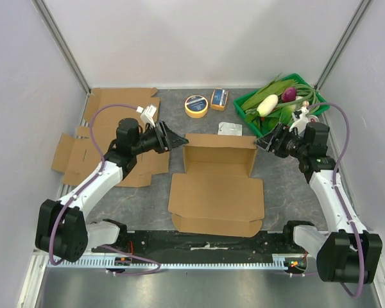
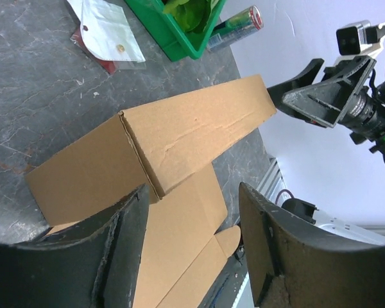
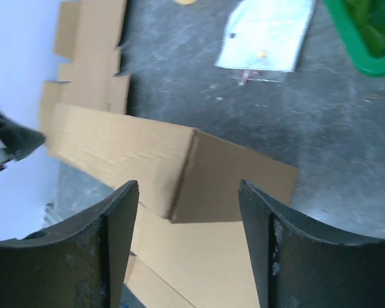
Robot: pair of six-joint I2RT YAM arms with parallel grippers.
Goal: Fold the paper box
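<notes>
Top external, frame centre: left gripper [image 1: 178, 140], right gripper [image 1: 261, 142] flanking paper box [image 1: 219, 142], both fingers spread, gripping nothing. Judging best: pushing side walls inward evenly.

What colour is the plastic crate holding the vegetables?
Green plastic crate; clearest in the top external view.

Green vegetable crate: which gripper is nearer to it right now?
Right. The right gripper sits just in front of the green vegetable crate, at the right end of the cardboard box. The left gripper is across the box, at its left end.
</notes>
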